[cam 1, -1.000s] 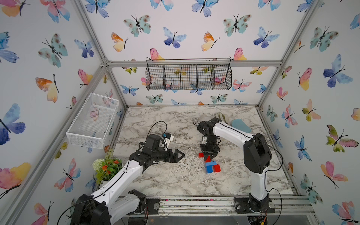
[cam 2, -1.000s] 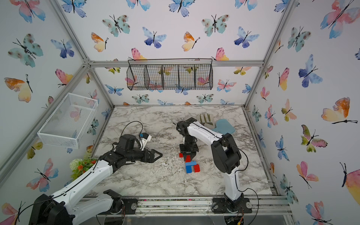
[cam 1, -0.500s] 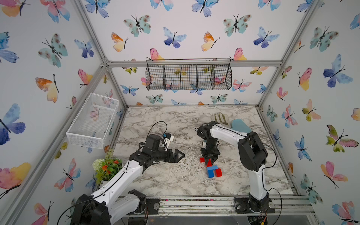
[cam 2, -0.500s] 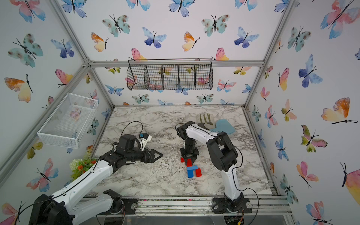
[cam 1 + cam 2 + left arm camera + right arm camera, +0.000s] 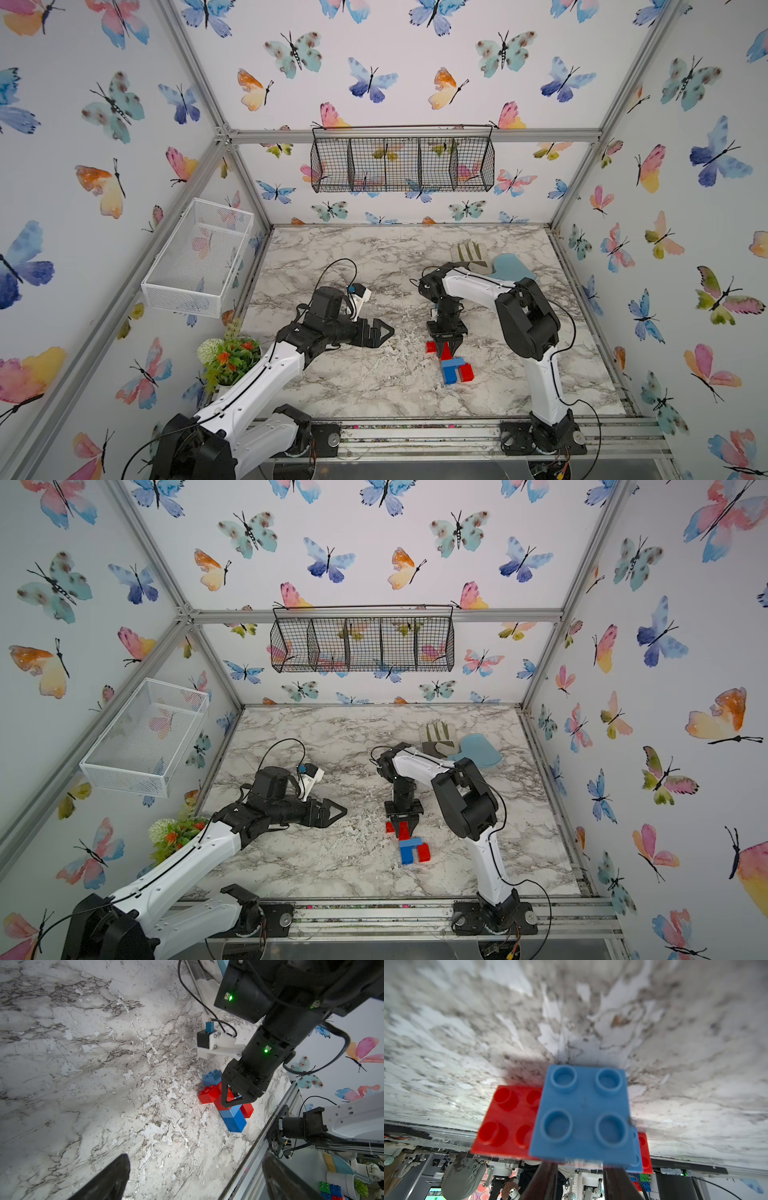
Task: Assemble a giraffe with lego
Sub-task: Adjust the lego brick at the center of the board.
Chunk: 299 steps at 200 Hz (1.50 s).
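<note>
One giraffe (image 5: 452, 369) of joined red and blue bricks lies on the counter (image 5: 353, 257), toward 5 o'clock from the middle in both top views. The tool above it hides part of it, so I cannot count the bricks. The one right tool (image 5: 446, 347) points down, narrow, gripping a red part of the giraffe. The right arm (image 5: 523, 320) has its elbow folded high, at 3 o'clock of the giraffe. The one left tool (image 5: 386, 331) hovers at the giraffe's 10 o'clock with jaws wide, holding nothing. The left arm (image 5: 266, 370) is folded, its elbow out at the near left.

Compared with a second ago, the giraffe and right tool sit nearer 6 o'clock, and the left arm is unchanged. One glove (image 5: 469, 253) and one paddle (image 5: 513, 268) lie at 1 o'clock.
</note>
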### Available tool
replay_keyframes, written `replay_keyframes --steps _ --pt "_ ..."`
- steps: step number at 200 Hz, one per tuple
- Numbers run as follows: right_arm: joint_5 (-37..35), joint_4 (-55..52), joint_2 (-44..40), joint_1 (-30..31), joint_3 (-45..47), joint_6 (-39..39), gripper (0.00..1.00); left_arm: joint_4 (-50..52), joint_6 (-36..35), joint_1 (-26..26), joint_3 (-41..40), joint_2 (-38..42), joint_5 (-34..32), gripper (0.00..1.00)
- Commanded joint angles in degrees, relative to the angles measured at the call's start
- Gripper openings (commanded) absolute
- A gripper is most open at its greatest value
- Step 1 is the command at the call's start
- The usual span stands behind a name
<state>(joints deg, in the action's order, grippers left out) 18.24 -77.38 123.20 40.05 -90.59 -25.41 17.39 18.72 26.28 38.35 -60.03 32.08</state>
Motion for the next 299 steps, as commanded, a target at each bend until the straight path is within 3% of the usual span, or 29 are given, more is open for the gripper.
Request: replay_keyframes --steps 1,66,121,207,299 --pt "1.00 -1.37 1.27 -0.50 -1.24 0.70 0.35 -0.08 0.06 0.28 -0.63 1.04 0.98 0.98" --pt "1.38 -1.37 -2.31 -0.66 -3.43 -0.35 0.61 0.15 -0.01 0.17 -0.54 0.97 0.28 0.99" --pt "-8.27 -0.33 -15.03 -0.68 -1.06 -2.89 0.72 0.27 -0.18 0.20 -0.47 0.89 -0.17 0.98" --pt "-14.50 12.16 -36.10 3.19 19.47 -11.15 0.74 0.28 -0.25 0.41 -0.37 -0.75 -1.93 0.99" --pt "-20.59 22.89 -43.63 20.31 36.93 -26.76 0.71 0.51 -0.63 0.47 0.11 -0.52 -6.65 0.98"
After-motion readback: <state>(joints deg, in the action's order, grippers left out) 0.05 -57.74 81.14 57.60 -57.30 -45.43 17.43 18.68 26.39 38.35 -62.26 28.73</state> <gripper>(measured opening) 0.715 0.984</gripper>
